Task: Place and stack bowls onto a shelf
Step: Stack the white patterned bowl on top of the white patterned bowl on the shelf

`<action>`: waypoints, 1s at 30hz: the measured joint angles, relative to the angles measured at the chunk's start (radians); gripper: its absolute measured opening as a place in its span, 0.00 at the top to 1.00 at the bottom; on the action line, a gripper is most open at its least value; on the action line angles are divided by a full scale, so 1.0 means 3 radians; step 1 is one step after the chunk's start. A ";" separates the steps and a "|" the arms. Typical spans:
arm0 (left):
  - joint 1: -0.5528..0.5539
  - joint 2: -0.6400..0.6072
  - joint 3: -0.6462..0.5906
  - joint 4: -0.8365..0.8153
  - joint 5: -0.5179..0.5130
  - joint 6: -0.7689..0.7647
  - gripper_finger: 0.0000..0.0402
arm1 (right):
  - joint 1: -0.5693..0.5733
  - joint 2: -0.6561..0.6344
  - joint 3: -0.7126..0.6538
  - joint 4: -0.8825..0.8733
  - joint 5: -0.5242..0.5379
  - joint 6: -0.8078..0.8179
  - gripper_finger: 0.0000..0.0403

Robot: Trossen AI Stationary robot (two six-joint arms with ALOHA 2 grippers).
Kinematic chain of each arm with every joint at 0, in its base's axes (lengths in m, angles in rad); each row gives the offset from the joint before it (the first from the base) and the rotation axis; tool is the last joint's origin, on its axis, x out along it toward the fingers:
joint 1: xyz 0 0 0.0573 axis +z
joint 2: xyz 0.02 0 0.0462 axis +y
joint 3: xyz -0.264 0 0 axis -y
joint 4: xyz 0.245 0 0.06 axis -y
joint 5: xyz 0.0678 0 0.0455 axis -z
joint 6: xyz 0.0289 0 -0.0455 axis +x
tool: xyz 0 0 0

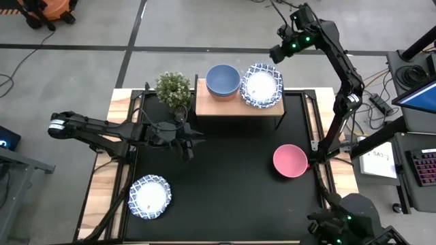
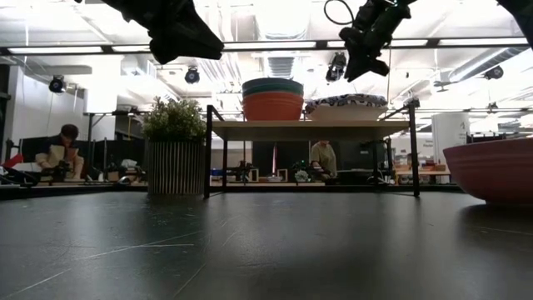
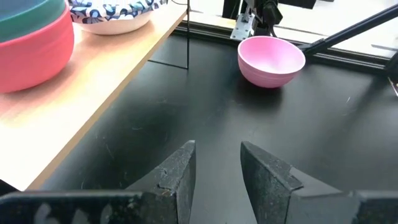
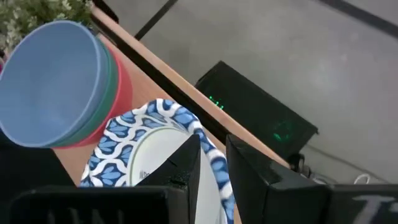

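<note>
The light-wood shelf (image 1: 235,105) carries a stack of red, green and grey-blue bowls (image 1: 223,79) with the grey-blue one (image 4: 53,81) on top. Beside the stack on the shelf sits a blue-patterned bowl (image 1: 261,85); whether more are nested under it I cannot tell. A pink bowl (image 1: 290,160) and another patterned bowl (image 1: 150,197) stand on the black mat. My right gripper (image 4: 213,158) hovers above the shelf's patterned bowl (image 2: 350,104), narrowly open, its fingers over the rim (image 4: 214,163). My left gripper (image 1: 193,141) is open above the mat, in front of the shelf.
A potted plant (image 1: 174,88) stands at the shelf's left end, close to my left gripper. The pink bowl (image 3: 270,59) lies ahead of the left gripper across bare mat. People sit at desks in the room beyond the table (image 2: 58,150).
</note>
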 joint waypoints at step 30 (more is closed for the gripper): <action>0.0001 0.0000 0.0000 0.0028 -0.0008 0.0027 0.73 | 0.0281 0.0037 -0.0774 0.0314 0.0339 -0.0136 0.83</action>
